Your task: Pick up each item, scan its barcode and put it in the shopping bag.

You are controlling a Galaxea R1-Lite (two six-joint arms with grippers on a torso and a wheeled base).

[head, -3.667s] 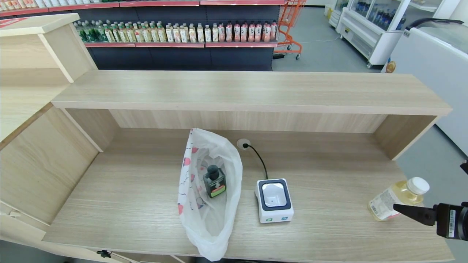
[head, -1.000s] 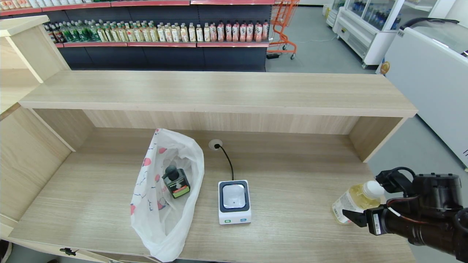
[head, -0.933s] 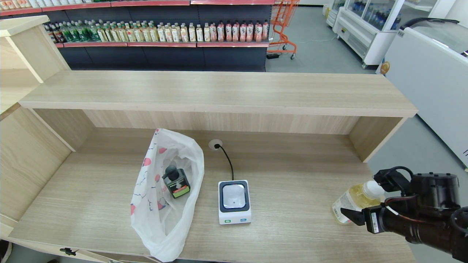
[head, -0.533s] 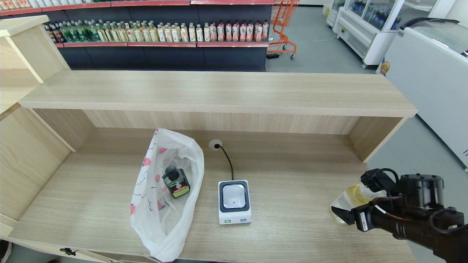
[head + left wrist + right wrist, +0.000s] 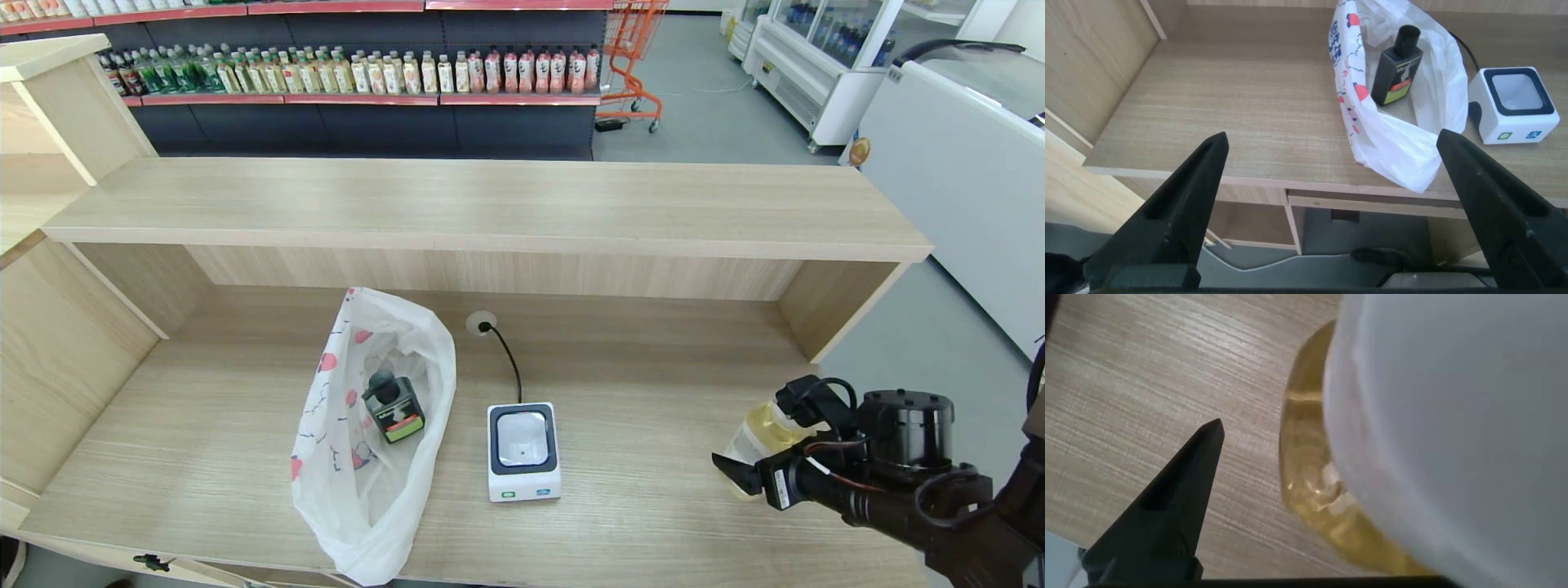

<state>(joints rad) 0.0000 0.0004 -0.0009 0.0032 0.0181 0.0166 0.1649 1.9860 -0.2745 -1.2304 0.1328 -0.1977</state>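
L gripper (image 5: 1333, 139): nearest of all, off the near-left edge of the counter (image 5: 1233, 122). Fingers spread wide, nothing btwn them.

R gripper (image 5: 739, 459): near-right part of the counter, jaws apart, set around the yellow bottle (image 5: 755, 429). One black finger (image 5: 735, 472) shows on the bottle's near-left side. In the R wrist view that finger has a strip of bare wood btwn it and the bottle, so no contact there. Other finger is hidden behind the bottle. Bottle is clear plastic w/ yellow liquid; its white cap (image 5: 1454, 416) sits right up against the wrist cam. It is on the counter close to the right end, well apart from the scanner.

Mid counter: scanner (image 5: 522, 449), a white box w/ dark-framed window facing up and two small marks on its near face. Just left of it is the shopping bag (image 5: 326, 474), white plastic w/ red and blue print, lying open on the wood w/ its closed end at the near edge. Inside, toward the far half, is a dark bottle (image 5: 393, 408) w/ black cap and orange-green label.

Farther: black cable (image 5: 510, 359) runs from the scanner's far side to a round hole (image 5: 482, 323) in the counter. Raised ledge (image 5: 490, 204) spans the counter's far side.

Far bkgd: store shelves (image 5: 367, 73) w/ rows of drink bottles, an orange cart (image 5: 641, 49), and white freezers (image 5: 824, 57) far right.
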